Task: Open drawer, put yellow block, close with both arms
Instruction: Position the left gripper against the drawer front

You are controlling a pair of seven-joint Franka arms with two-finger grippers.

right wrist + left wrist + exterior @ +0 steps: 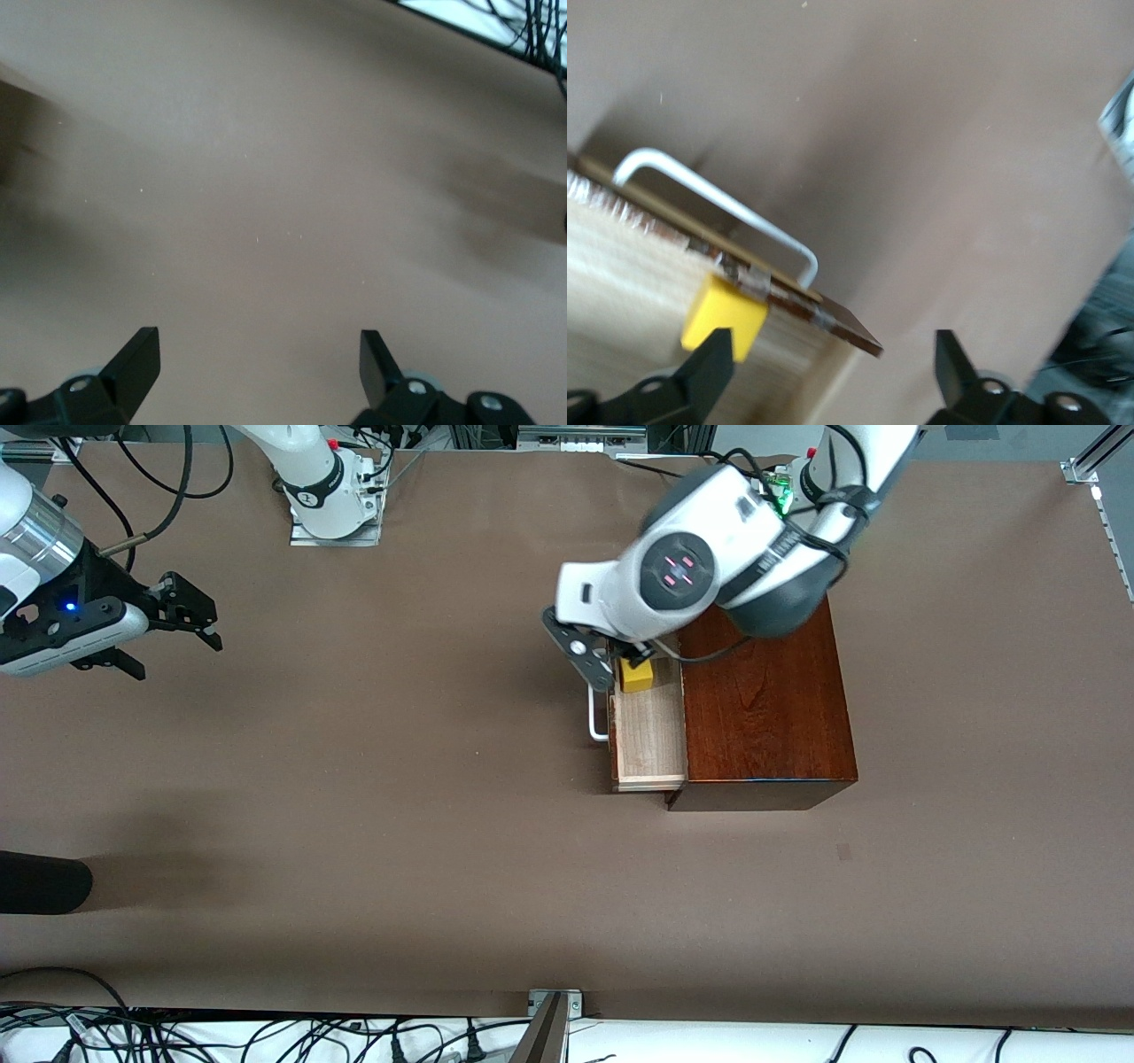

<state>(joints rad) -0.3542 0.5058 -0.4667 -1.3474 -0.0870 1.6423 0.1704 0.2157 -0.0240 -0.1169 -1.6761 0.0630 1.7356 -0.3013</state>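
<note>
The drawer [651, 735] stands pulled out of the mahogany box [766, 708], with its white handle [595, 722] toward the right arm's end. The yellow block [636, 676] lies in the pale tray at the end farther from the front camera. In the left wrist view the block [722, 314] sits against the drawer front [833, 314], next to one finger [709, 367]. My left gripper [627, 659] is open over that end of the drawer and holds nothing; it also shows in its wrist view [833, 359]. My right gripper [199, 615] is open and empty over bare table [261, 354].
A dark rounded object [40, 881] lies at the table's edge at the right arm's end. Cables [266, 1036] and a metal bracket [554, 1005] run along the near edge. The arm bases stand along the edge farthest from the front camera.
</note>
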